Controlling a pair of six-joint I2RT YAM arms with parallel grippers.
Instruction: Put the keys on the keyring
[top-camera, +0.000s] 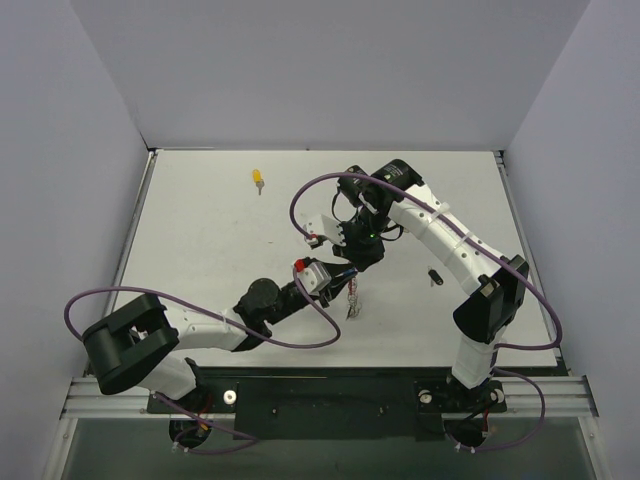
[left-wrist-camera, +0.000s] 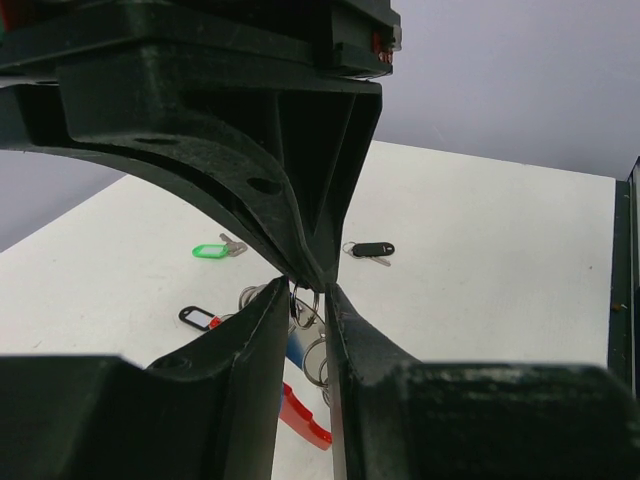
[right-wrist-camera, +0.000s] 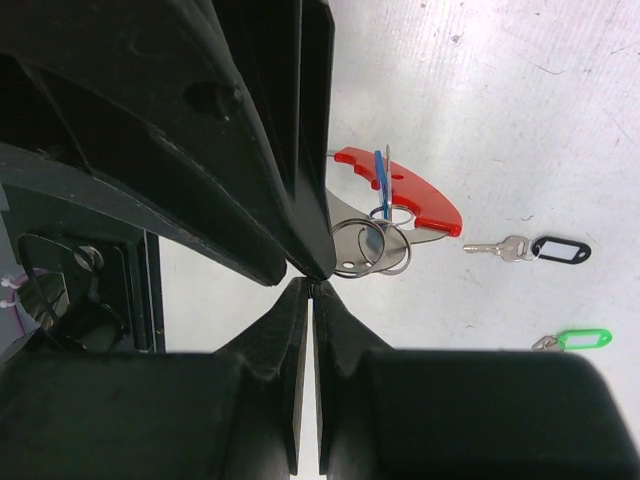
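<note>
Meeting over the middle of the tabletop (top-camera: 200, 250), our two arms share the keyring (right-wrist-camera: 400, 200): our right fingers (right-wrist-camera: 270, 380) are closed on it, and its red part hangs just beyond their tips, lying crosswise. Our left fingers (left-wrist-camera: 250, 380) straddle its silver loops and the blue key (left-wrist-camera: 298, 350); whether they pinch, we cannot tell. We read no writing on any tag.

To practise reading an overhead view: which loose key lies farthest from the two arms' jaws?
The yellow-headed key, alone towards the far left. The black-headed key and green-headed key lie much nearer the jaws.
</note>
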